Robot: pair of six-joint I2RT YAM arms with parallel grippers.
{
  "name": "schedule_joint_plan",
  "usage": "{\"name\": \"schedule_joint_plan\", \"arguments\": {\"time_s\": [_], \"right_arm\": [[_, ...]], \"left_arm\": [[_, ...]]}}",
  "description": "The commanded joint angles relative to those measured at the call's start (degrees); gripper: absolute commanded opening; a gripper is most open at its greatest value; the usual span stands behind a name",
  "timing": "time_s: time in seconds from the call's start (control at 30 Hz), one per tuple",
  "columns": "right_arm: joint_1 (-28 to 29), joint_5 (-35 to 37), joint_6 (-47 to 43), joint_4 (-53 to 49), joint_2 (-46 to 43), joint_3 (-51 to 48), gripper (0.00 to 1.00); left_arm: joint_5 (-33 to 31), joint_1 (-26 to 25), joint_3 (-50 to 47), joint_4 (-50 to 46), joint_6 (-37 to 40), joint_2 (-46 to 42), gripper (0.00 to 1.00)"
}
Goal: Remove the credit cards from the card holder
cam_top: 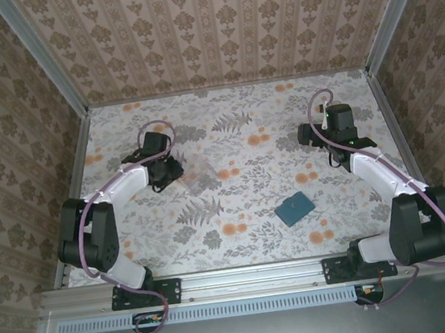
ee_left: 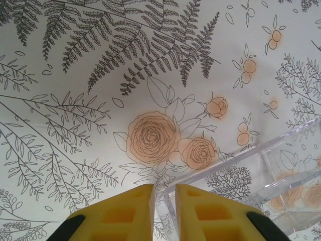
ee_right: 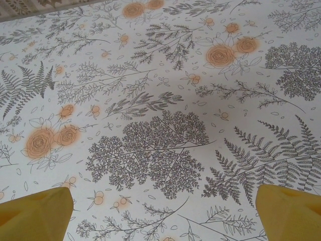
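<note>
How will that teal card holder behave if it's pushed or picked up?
The card holder lies flat and thin on the table, so it's probably light and would likely slide rather than tip if pushed. Its low edge may be hard to grip from above.

Nothing there could be read: no lettering, label, brand, number or sign. The card holder (cam_top: 295,207) had a plain teal cover, the clear plastic piece (ee_left: 281,165) was unmarked, and the bench (cam_top: 236,140) showed just a print of ferns and roses.
</note>
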Motion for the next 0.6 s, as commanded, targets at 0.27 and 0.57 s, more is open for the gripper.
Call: {"name": "schedule_joint_plan", "arguments": {"time_s": [0.27, 0.57], "right_arm": [[0.48, -1.02, 0.43, -1.19, -0.19, 1.86, 0.95], [0.67, -1.19, 0.43, -1.05, -0.09, 1.91, 0.95]], "left_arm": [[-0.10, -2.19, 1.98, -3.34, -1.18, -1.57, 0.22], [-1.01, -3.97, 2.20, -3.74, -3.01, -2.79, 0.24]]}}
